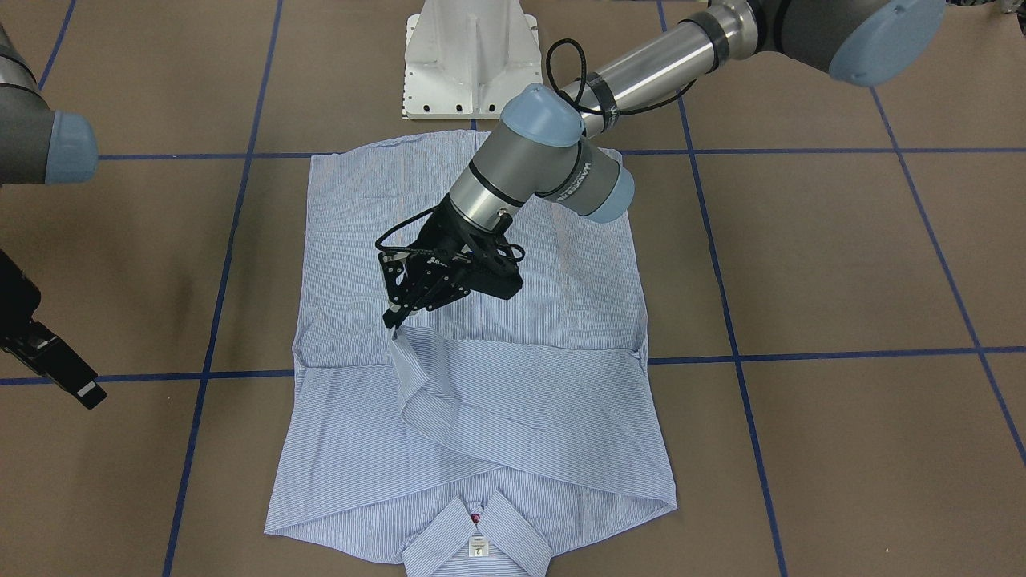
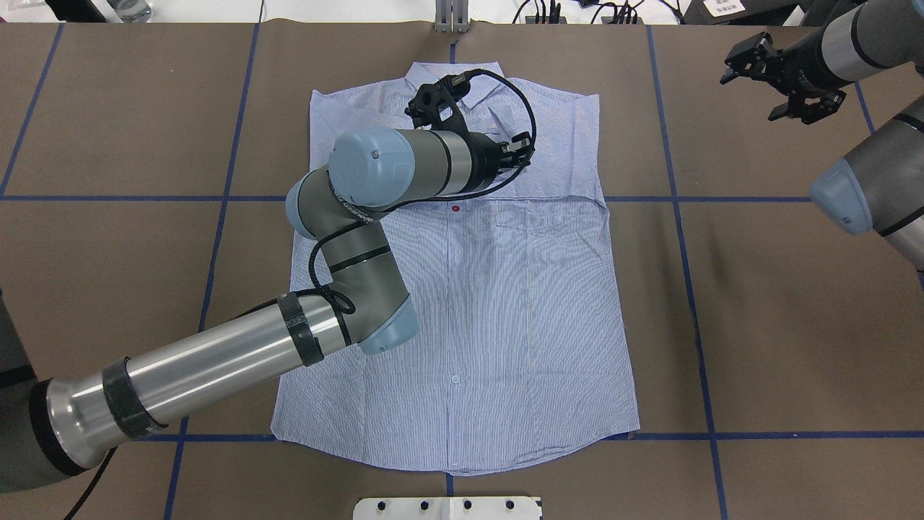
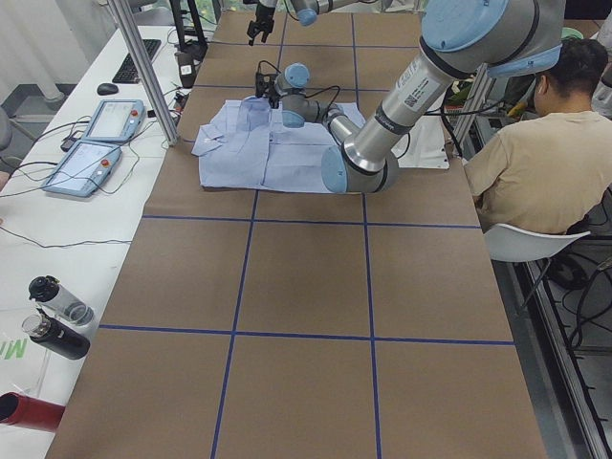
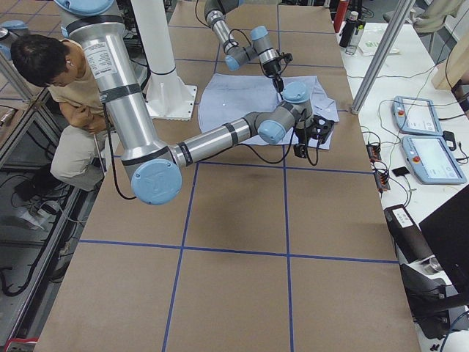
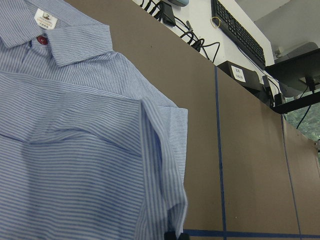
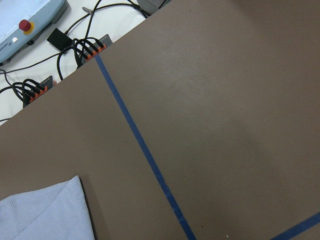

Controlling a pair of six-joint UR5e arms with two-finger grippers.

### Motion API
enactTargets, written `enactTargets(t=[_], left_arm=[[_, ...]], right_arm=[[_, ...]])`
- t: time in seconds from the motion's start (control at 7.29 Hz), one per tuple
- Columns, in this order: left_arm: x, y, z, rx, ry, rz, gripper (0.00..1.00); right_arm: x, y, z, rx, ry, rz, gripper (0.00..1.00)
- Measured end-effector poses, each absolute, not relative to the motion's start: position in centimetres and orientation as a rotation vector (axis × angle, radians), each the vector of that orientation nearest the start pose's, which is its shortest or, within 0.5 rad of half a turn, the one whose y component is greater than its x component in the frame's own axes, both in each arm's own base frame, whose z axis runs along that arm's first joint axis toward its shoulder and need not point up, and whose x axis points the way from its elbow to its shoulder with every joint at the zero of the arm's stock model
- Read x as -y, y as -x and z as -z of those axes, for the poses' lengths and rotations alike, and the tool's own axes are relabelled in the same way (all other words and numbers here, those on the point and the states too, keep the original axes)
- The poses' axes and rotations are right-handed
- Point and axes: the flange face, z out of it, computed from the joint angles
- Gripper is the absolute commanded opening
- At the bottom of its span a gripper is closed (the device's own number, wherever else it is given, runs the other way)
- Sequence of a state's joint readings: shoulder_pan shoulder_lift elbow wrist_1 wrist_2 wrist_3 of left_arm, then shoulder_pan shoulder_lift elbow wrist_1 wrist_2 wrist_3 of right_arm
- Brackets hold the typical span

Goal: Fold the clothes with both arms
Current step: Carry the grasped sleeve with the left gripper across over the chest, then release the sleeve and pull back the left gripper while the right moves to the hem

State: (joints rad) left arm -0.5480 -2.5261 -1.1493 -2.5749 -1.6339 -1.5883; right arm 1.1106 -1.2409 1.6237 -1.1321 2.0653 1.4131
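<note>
Surface: table (image 1: 842,264) covered in brown paper, marked into squares by blue tape lines; white pedestal (image 1: 470,64) at the robot's edge.
Shirt (image 2: 505,325): lies flat, front up, in the middle of the table. Hem is toward the pedestal and collar toward the far edge. Sleeves are folded in across the chest.
Left arm (image 1: 529,172): reaches out over the shirt body, wrist angled down toward the chest.
Right gripper (image 2: 748,97): above bare paper at the far right corner, well apart from the shirt; jaws spread, nothing between them.
Left gripper (image 1: 393,320): tips pinched together on the sleeve cuff (image 1: 405,361), well above the chest; the cloth peaks up to the tips, the rest of the sleeve lying on the shirt.
Collar (image 1: 513,521): flat, beyond the left gripper, not touched.
Neck label (image 1: 478,547): white, inside the collar.
Red button (image 1: 476,518): at the collar's throat, just beside the label.
</note>
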Motion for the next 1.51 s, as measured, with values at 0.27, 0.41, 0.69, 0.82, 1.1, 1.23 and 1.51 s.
enactTargets(t=[0.27,0.41,0.69,0.82,1.1,1.23,1.51], left_arm=[[51.6,-62.0,-10.3,-1.502,-0.363,0.411,0.99],[51.4,-61.7,-9.5,-1.506,-0.365,0.412,0.99],[49.5,-58.2,-8.4,-1.494,-0.353,0.401,0.98],[48.2,-55.0,-9.3,-1.484,-0.339,0.390,0.96],[47.9,-46.7,-13.2,-1.430,-0.330,0.332,0.95],[48.1,-41.7,-16.2,-1.395,-0.351,0.264,0.94],[48.0,-35.0,-20.8,-1.352,-0.338,0.191,0.94]], right_arm=[[59.6,20.0,-40.4,0.948,-0.107,-0.680,1.00],[59.2,20.0,-40.0,0.956,-0.107,-0.681,1.00],[57.3,21.5,-38.8,0.978,-0.105,-0.647,1.00],[55.0,23.3,-38.0,0.993,-0.093,-0.633,1.00],[48.3,26.7,-37.2,1.011,-0.032,-0.651,0.99],[43.9,28.2,-37.4,1.005,0.004,-0.651,0.99],[36.1,31.4,-36.5,1.007,0.114,-0.685,0.91]])
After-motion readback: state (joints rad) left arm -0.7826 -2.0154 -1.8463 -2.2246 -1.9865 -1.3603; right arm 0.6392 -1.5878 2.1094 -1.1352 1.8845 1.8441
